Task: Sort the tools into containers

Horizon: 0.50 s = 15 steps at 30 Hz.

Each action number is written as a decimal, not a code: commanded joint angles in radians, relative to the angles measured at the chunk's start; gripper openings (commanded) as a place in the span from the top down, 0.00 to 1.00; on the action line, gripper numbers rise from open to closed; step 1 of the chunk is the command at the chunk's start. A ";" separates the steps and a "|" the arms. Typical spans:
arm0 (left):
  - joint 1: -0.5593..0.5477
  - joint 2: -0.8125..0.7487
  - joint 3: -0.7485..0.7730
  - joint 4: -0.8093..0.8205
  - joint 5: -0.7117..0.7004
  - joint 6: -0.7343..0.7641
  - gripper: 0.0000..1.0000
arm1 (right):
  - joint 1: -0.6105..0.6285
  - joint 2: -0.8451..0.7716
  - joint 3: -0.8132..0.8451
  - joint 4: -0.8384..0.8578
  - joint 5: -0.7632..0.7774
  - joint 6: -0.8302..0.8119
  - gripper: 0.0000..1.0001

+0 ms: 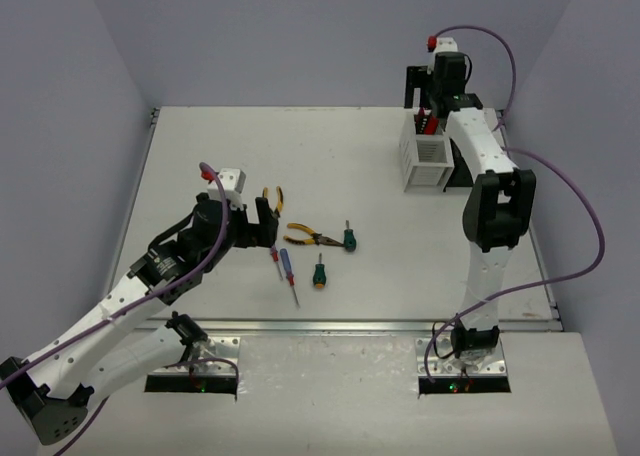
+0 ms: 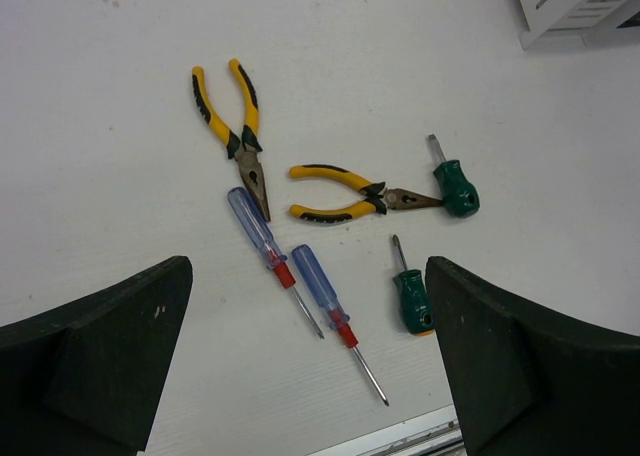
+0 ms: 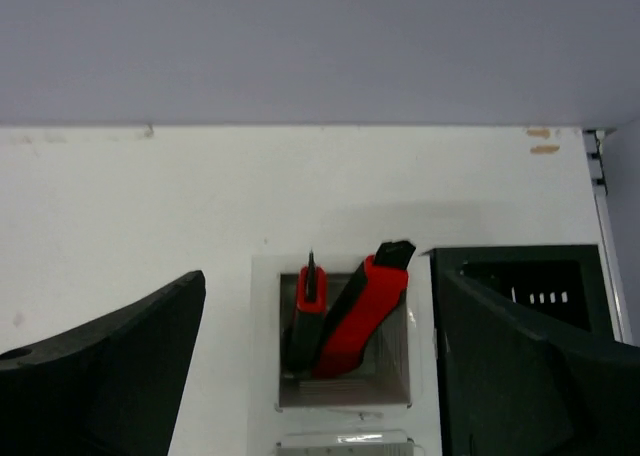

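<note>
Operator: risks first, pls. Where's the left claw [image 1: 258,222]?

Spotter: Spread wide, nothing in it, hovering over the loose tools on the white surface [image 2: 100,106]. Right claw [image 3: 318,281] is likewise spread and empty, above the white slotted bin [image 3: 265,336]. Two red utility knives [image 3: 362,306] stand in that bin, w/ the black slotted bin [image 3: 520,261] just beside it at 3 o'clock.

Operator: What bites us?

Spotter: Crowding, I'd say. In the left wrist view, the two thin blue-and-red-handled screwdrivers [image 2: 316,284] lie parallel, just beside each other. Closing on one prob. nudges or rolls the other, since the handles are round. The short yellow-handled pliers [image 2: 375,196] have their nose at, maybe touching, the upper stubby green-handled screwdriver [image 2: 458,186]. Lift either and its neighbour may shift. The long-nose yellow-handled pliers [image 2: 245,154] end near the first blue handle too.

Operator: Axes?

Spotter: Blue pair runs 11-to-5, tips at 5 o'clock. Long-nose pliers run approx 12-to-6, nose down at 5. Short pliers run 9-to-3, nose at 3. Upper green driver's tip is at 11, and the lower green driver [image 2: 412,301] has its tip at 12.

Operator: Approach?

Spotter: The fingers sit at 9 and 3, so the closing line crosses the blue pair at a slant. A wrist turn looks wise first, else a thin shaft could squirt out.
</note>
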 commanded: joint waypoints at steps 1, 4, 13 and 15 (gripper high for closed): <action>-0.004 -0.008 0.009 0.012 -0.079 -0.017 0.00 | 0.026 -0.069 0.227 -0.208 0.071 0.067 0.01; -0.004 -0.009 0.036 -0.040 -0.192 -0.059 0.00 | 0.102 -0.196 0.191 -0.300 0.148 0.092 0.01; -0.003 -0.100 0.048 -0.154 -0.390 -0.113 0.00 | 0.518 -0.587 -0.459 -0.371 -0.007 0.109 0.04; -0.001 -0.125 0.043 -0.149 -0.370 -0.104 0.00 | 0.568 -0.608 -0.536 -0.356 -0.039 0.094 0.09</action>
